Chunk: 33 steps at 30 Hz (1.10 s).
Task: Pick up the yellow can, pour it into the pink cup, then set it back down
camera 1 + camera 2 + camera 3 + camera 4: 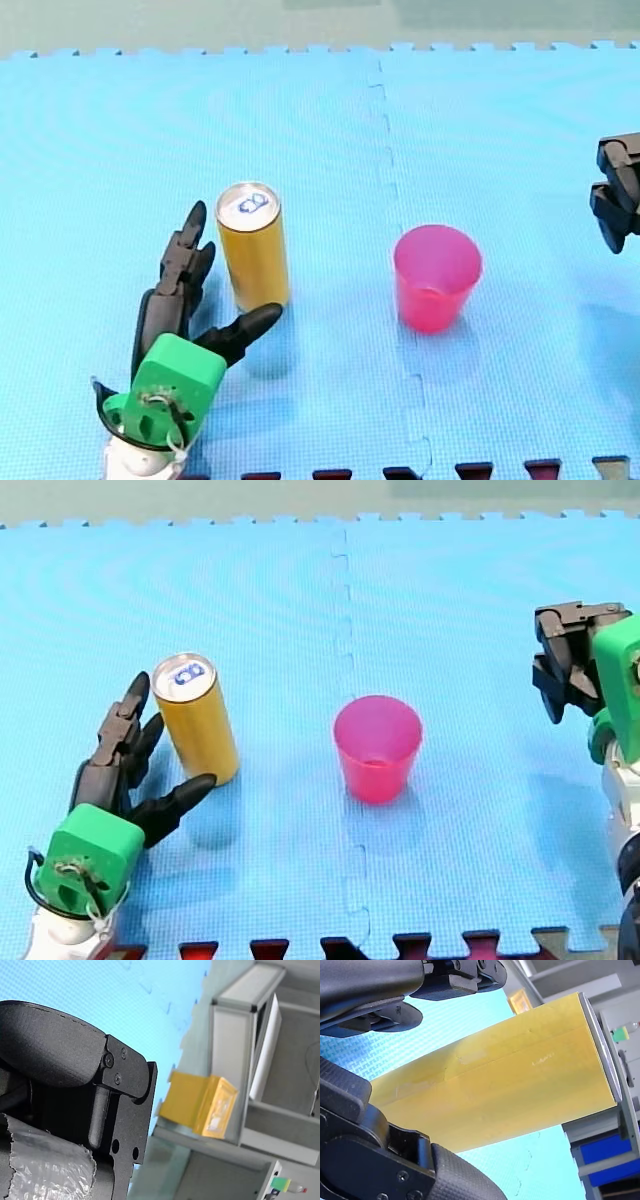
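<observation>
Head views put our left hand (pixel 185 300) nearest to us, low on the blue foam mat (pixel 450 120), unclenched and holding nothing. Its fingers run up along the outer side of the yellow can (pixel 255 250) and its thumb reaches in at the near side, so the can stands upright in the gap between them. Second wrist view, which is this hand's, has the can close in, with fingers (pixel 375 990) on one flank and the thumb on the other. We cannot tell whether any of them actually touches the metal. Further out to this hand's right, well apart from the can, the pink cup (pixel 436 275) stands mouth up. Far off on that same side is our right hand (pixel 565 670), curled and holding nothing.

We judge that we are at the grasp, the first step, with the lift, pour and setting down all to come. Next we need to close fingers and thumb firmly on the can's middle. Then we raise it straight up before carrying it toward the cup, keeping it level so nothing spills early.
</observation>
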Motion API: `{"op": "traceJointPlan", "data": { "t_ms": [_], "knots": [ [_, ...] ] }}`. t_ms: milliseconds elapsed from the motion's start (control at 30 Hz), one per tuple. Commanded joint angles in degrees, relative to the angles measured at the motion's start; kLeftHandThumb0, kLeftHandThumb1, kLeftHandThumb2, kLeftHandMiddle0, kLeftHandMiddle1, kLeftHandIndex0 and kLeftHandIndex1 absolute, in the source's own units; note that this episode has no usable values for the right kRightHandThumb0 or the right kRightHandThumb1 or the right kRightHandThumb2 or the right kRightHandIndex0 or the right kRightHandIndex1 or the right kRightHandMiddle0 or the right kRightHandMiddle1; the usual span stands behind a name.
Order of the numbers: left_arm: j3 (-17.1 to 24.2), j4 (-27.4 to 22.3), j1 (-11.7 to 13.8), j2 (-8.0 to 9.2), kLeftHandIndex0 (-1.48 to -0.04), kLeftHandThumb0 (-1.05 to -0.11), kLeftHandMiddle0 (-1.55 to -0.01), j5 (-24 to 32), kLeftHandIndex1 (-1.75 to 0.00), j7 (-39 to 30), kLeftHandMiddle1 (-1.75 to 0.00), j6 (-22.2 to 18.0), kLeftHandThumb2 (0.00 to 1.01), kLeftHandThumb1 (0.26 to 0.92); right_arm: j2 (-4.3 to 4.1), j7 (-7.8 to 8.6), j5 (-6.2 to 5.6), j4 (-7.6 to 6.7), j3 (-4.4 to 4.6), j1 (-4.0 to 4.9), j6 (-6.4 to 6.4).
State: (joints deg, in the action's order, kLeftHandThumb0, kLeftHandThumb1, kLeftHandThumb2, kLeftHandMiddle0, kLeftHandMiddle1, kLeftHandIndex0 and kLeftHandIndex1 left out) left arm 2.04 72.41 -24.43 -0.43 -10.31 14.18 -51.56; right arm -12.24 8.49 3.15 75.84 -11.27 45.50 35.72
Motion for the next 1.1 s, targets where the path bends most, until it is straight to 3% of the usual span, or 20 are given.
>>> {"op": "traceJointPlan", "data": {
  "t_ms": [0, 367, 833, 1067],
  "knots": [
    [0.1, 0.1, -0.4, -0.15, -0.17, -1.048, -0.36, 0.3, 0.00, 0.0, -0.01, 0.5, 0.02, 0.838, -0.46, -0.18, -0.08, -0.19, -0.06, -0.09, 0.35],
    [-0.1, 0.5, -0.8, -0.49, -0.17, -1.048, -0.36, -0.1, 0.00, 0.9, -0.01, 1.1, 0.01, 0.847, -1.19, 0.87, -0.07, -0.18, 0.13, -0.11, 0.46],
    [-0.5, 0.7, -1.2, -0.41, -0.18, -1.048, -0.37, -0.5, -0.01, 0.8, 0.00, 1.2, 0.02, 0.872, -1.31, 1.28, -0.16, -0.18, 0.14, -0.22, 0.60],
    [0.3, 0.4, -1.6, -0.20, -0.19, -1.048, -0.36, 1.5, -0.01, -4.3, 0.00, 3.3, 0.01, 0.877, -1.15, 1.15, -0.01, -0.22, 0.32, -0.19, 0.71]
  ]
}}
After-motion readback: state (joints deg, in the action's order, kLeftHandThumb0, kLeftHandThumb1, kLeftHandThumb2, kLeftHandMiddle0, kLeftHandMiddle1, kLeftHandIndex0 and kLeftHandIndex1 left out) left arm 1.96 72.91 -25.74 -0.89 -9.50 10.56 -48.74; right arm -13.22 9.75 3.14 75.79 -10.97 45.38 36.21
